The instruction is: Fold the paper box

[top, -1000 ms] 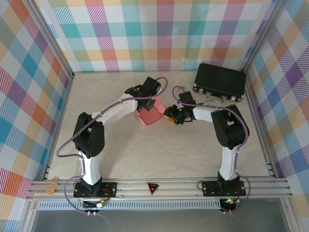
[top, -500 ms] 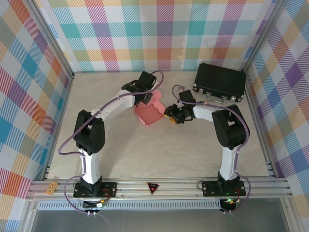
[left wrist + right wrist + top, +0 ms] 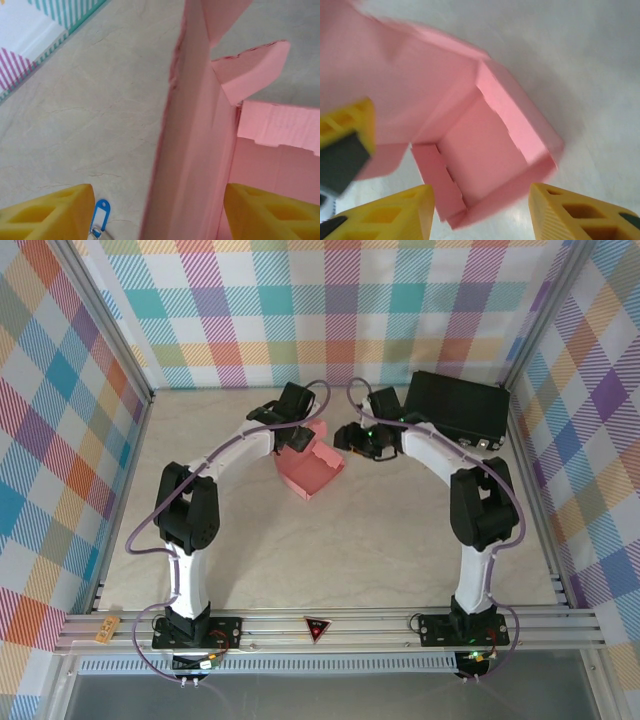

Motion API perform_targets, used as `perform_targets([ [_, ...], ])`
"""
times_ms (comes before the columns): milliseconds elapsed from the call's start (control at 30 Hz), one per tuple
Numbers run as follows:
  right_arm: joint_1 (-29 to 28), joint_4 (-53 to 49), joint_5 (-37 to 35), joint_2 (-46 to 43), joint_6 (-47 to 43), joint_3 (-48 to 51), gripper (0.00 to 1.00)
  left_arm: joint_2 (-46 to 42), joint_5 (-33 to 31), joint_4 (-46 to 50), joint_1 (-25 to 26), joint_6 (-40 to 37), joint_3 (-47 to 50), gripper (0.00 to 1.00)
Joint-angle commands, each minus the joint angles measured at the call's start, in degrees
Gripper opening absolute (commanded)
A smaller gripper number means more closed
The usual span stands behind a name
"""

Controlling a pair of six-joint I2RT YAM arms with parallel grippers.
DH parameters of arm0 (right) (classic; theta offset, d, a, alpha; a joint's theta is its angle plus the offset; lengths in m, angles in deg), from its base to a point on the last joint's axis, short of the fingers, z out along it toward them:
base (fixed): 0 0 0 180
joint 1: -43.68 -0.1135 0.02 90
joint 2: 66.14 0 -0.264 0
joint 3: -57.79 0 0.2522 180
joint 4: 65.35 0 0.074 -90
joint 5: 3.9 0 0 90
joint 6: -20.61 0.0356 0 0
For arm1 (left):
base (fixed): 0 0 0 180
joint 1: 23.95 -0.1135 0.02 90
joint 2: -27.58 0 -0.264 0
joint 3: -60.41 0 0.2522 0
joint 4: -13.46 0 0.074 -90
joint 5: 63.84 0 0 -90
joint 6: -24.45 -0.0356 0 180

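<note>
The paper box point(image 3: 312, 476) is a salmon-pink open tray with a raised lid flap, lying on the table's middle back. My left gripper point(image 3: 300, 440) is at its far-left edge. In the left wrist view the upright lid wall point(image 3: 195, 150) stands between the wide-apart yellow fingers point(image 3: 50, 212), which do not pinch it; that gripper point(image 3: 160, 215) is open. My right gripper point(image 3: 352, 438) hovers at the box's far-right corner. In the right wrist view it point(image 3: 482, 215) is open above the box's hollow inside point(image 3: 485, 150).
A black hard case point(image 3: 455, 408) lies at the back right, close behind the right arm. A blue key tag point(image 3: 100, 218) lies on the table by the left finger. Plaid walls close in the table on three sides. The near half of the table lies between the arm bases.
My left gripper has opened and let go of the box's flap, and the box has settled flatter on the table. My right gripper has moved away from me, from the box's right side to its far-right corner.
</note>
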Motion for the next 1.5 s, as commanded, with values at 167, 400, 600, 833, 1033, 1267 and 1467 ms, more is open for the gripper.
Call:
perform_targets([
  [167, 0.52, -15.96, 2.61, 13.35, -21.74, -18.19, 0.51, -14.17, 4.81, -1.66, -0.49, 4.37, 5.87, 0.78],
  [400, 0.67, -14.08, 5.72, 16.29, -26.3, -19.45, 0.49, -21.57, 8.12, -1.47, -1.03, 8.81, 13.55, 0.82],
  [600, 0.69, -15.36, 6.97, 20.73, -25.42, -22.83, 0.49, -20.61, 12.02, -1.4, -2.36, 10.69, 15.46, 0.81],
  [833, 0.57, -17.07, 2.46, 24.02, -25.39, -25.87, 0.48, -15.61, 15.87, -1.2, -2.93, 9.53, 14.19, 0.8],
  [1033, 0.37, -19.48, -0.29, 27.03, -25.58, -29.5, 0.43, -11.64, 14.56, -1.16, -3.93, 11.21, 11.28, 0.7],
  [1267, -0.87, -20.32, -5.61, 25.99, -26.0, -28.09, 0.26, -9.46, 15.75, -2.38, -5.74, 12.43, 9.87, 0.55],
  [1467, -2.09, -17.18, -11.19, 19.48, -23.26, -18.68, 0.2, -6.48, 17.51, -2.21, -6.18, 13.6, 7.17, 0.46],
])
